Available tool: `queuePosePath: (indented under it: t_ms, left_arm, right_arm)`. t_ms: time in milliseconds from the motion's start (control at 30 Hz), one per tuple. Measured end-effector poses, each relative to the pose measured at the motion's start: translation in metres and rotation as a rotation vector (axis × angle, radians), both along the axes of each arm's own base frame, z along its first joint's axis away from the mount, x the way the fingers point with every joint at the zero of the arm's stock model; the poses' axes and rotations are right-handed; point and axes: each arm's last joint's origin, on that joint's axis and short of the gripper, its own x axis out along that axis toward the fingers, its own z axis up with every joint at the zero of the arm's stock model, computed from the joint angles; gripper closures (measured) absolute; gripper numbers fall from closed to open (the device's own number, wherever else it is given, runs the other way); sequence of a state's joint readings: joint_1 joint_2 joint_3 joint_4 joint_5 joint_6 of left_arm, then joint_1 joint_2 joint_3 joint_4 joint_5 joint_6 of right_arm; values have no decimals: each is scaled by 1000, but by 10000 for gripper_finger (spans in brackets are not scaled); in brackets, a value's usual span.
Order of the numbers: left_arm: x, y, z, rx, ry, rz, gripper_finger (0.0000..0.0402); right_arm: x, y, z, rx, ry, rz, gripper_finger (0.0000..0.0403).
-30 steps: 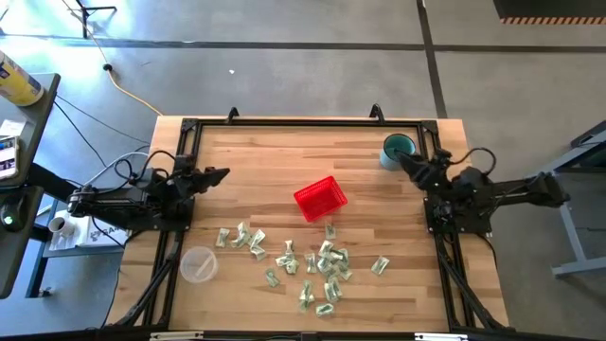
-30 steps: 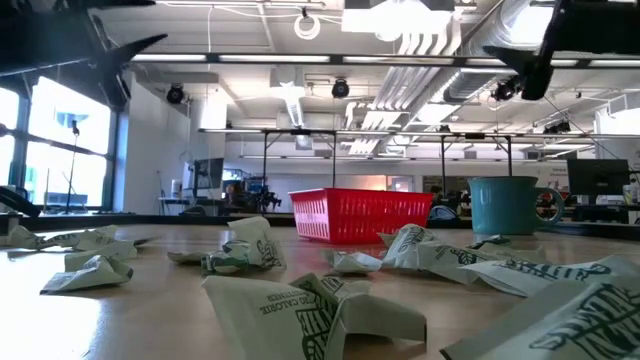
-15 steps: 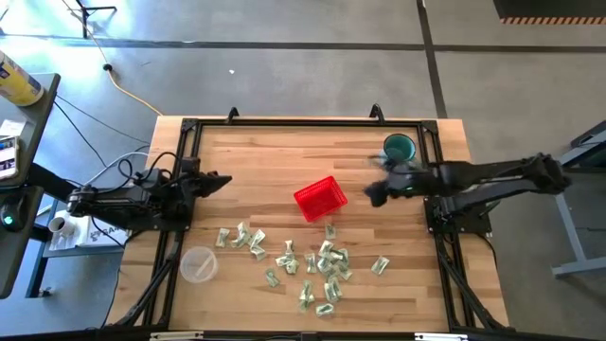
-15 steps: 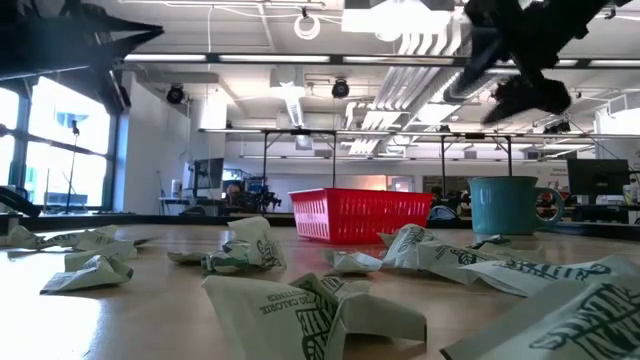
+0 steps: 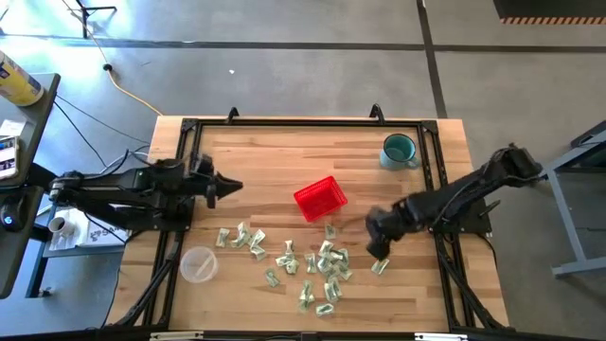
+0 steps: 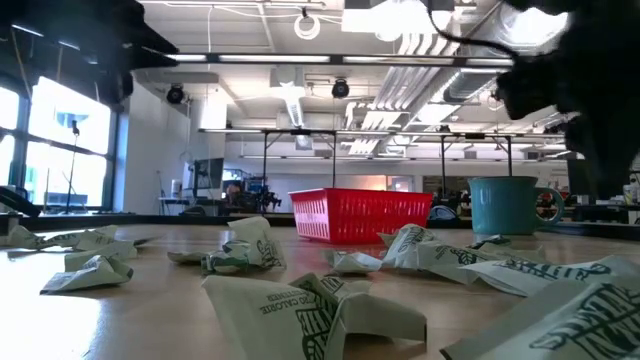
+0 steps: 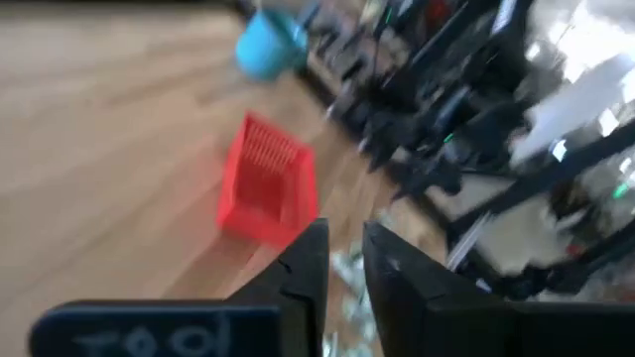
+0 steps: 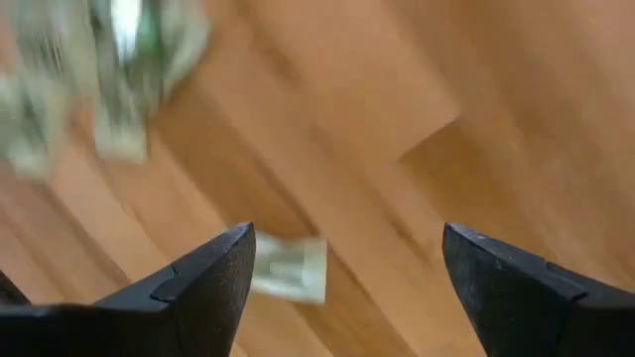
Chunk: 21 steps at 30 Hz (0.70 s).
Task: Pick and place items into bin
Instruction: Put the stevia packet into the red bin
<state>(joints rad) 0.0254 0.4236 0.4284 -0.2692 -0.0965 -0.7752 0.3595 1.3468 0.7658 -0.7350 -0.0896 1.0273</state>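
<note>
The items, several small pale green and white crinkled wrapped pieces (image 5: pixel 303 265), lie scattered on the wooden table near its front edge. The red slotted basket (image 5: pixel 320 198) stands at the table's middle, just beyond them. My right gripper (image 5: pixel 376 248) hangs open, pointing down, above the heap's right end. One lone piece (image 8: pixel 288 268) lies on the wood below, close to one fingertip and untouched. My left gripper (image 5: pixel 230 187) hovers at the table's left, pointing toward the basket (image 7: pixel 266 183). A narrow gap shows between its fingers (image 7: pixel 298 273), with nothing in it.
A teal mug (image 5: pixel 399 150) stands at the far right. A clear round cup (image 5: pixel 199 264) sits near the front left. A dark frame (image 5: pixel 303 121) runs along the table's edges. Bare wood lies between the left gripper and the basket.
My right gripper has swung from beside the teal mug toward the table's near edge and down, tipping over to point at the table above the heap's right end. My left gripper has come a little farther out over the table toward the basket.
</note>
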Motion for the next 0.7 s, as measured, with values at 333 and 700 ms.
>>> queuePosePath:
  t_ms: [333, 700]
  left_arm:
    - [30, -1, -15, -57, 149, -50, 270]
    - [35, -1, -19, -120, 177, -25, 269]
  right_arm:
    - [-9, 47, -29, -140, -5, 658, 89]
    - [6, 58, -50, -187, -71, 827, 89]
